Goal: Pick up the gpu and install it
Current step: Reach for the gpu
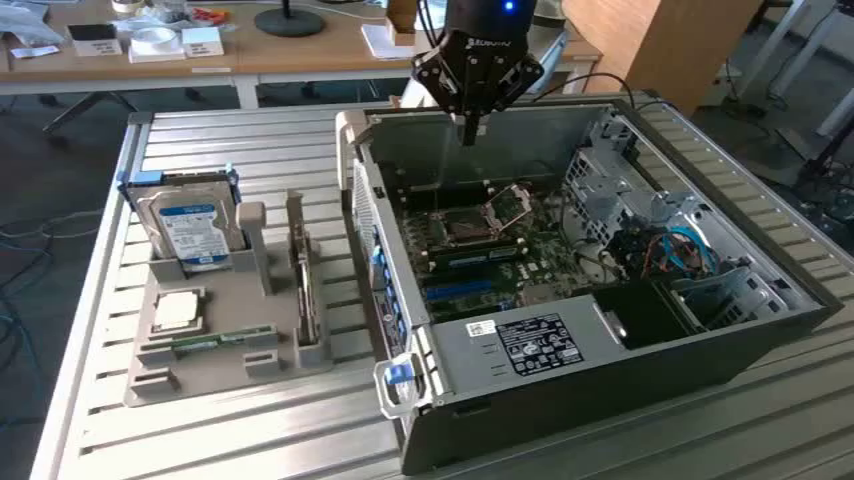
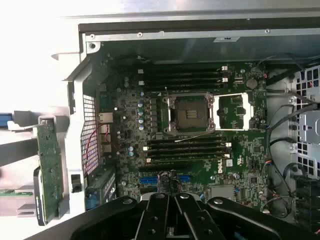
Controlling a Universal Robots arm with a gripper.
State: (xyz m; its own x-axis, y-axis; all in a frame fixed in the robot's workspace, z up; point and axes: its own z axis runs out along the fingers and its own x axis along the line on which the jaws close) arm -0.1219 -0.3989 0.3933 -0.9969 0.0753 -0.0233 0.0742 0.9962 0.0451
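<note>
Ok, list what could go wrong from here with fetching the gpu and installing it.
1. The shut black gripper hangs over the open grey computer case, while the thin dark gpu card stands edge-on in the grey tray on the exterior view's left; crossing low could clip the case wall.
2. The card sits in a narrow slot between tray posts, so a grasp might tilt it.
3. Loose blue and red cables inside the case could snag on insertion.

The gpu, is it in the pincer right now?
No, the gpu stands edge-on in the grey holder beside the computer case, while the shut pincer hangs empty above the open case.
</note>
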